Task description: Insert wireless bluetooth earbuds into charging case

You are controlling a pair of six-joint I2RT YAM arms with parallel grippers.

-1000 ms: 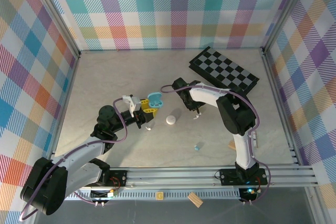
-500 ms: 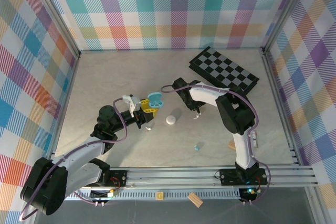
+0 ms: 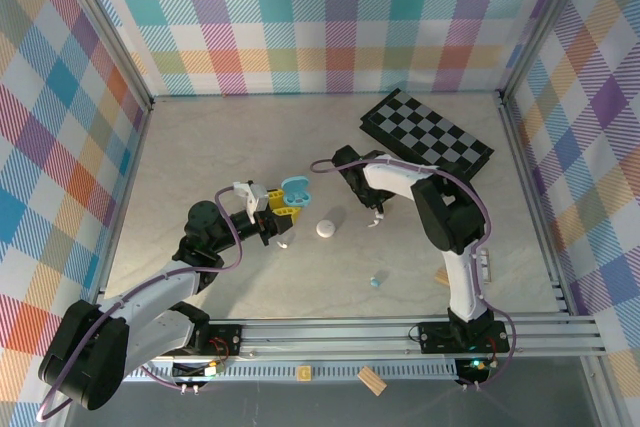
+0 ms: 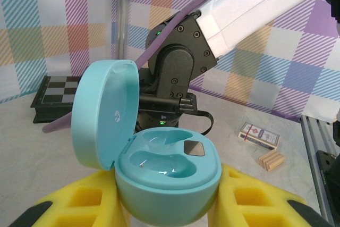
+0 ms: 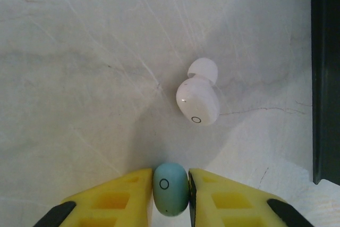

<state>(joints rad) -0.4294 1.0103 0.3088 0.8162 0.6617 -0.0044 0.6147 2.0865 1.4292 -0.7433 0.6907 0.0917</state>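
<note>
An open light-teal charging case (image 4: 167, 171) with its lid (image 4: 103, 112) tipped back sits between the yellow fingers of my left gripper (image 4: 170, 208), which is shut on it. Both of its wells look bare. From above, that case (image 3: 296, 189) is left of centre at my left gripper (image 3: 284, 203). My right gripper (image 5: 170, 195) is shut on a light blue earbud (image 5: 170, 188), low over the table. A white earbud (image 5: 197, 98) lies just ahead of it. In the top view my right gripper (image 3: 364, 207) hangs right of the case, with the white earbud (image 3: 376, 220) beside it.
A white oval case (image 3: 326, 229) lies between the arms, and another light blue earbud (image 3: 375, 281) sits nearer the front. A black chessboard (image 3: 427, 137) lies at the back right. A card deck (image 4: 258, 135) and a wooden block (image 4: 271, 160) are by the right rail.
My right wrist has shifted slightly to the right, and its fingers have closed on the blue earbud. The left arm and the case have not moved.
</note>
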